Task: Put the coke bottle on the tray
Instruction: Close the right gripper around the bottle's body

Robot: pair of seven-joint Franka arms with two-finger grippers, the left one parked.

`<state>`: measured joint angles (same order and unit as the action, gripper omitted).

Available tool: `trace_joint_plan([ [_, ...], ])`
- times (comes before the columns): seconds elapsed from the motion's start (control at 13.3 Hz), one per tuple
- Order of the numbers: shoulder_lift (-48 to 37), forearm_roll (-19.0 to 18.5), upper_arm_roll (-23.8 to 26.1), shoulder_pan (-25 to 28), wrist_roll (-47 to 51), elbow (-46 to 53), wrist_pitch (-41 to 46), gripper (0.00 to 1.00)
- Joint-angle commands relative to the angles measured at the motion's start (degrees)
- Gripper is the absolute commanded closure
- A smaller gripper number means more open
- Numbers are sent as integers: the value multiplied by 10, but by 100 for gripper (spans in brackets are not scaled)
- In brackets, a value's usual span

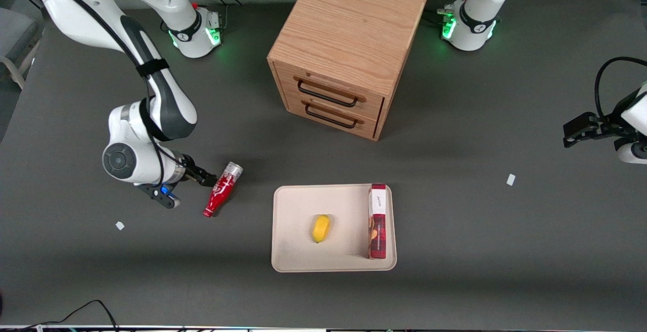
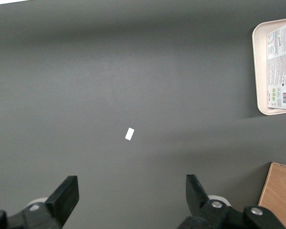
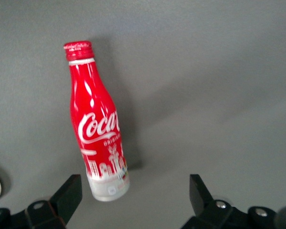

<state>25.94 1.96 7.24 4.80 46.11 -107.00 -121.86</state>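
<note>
The coke bottle (image 1: pixel 222 189) lies on its side on the dark table, silvery wide end toward the cabinet and red neck toward the front camera. My right gripper (image 1: pixel 204 176) hangs well above the table near its wide end, toward the working arm's end of the table. In the right wrist view the gripper (image 3: pixel 133 195) is open and empty. The bottle (image 3: pixel 97 129) has its wide end close to one finger (image 3: pixel 69 193) in that view, with no visible touch. The cream tray (image 1: pixel 293 251) lies apart from the bottle, toward the parked arm's end; its corner also shows in the left wrist view (image 2: pixel 258 71).
On the tray lie a yellow lemon (image 1: pixel 321 228) and a red-and-white box (image 1: pixel 377 221), seen also in the left wrist view (image 2: pixel 281 67). A wooden drawer cabinet (image 1: pixel 343 49) stands farther from the camera. Small white scraps (image 1: pixel 120 226) (image 1: pixel 511 179) lie on the table.
</note>
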Motion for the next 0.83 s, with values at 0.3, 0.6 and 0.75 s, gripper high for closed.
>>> trace_joint_plan([
  [0.3, 60, 7, 5, 15, 48, -18, -136, 0],
  [0.6, 93, 7, 7, 15, 47, -28, -195, 34],
  [0.75, 97, 5, 8, 15, 40, -25, -196, 100],
])
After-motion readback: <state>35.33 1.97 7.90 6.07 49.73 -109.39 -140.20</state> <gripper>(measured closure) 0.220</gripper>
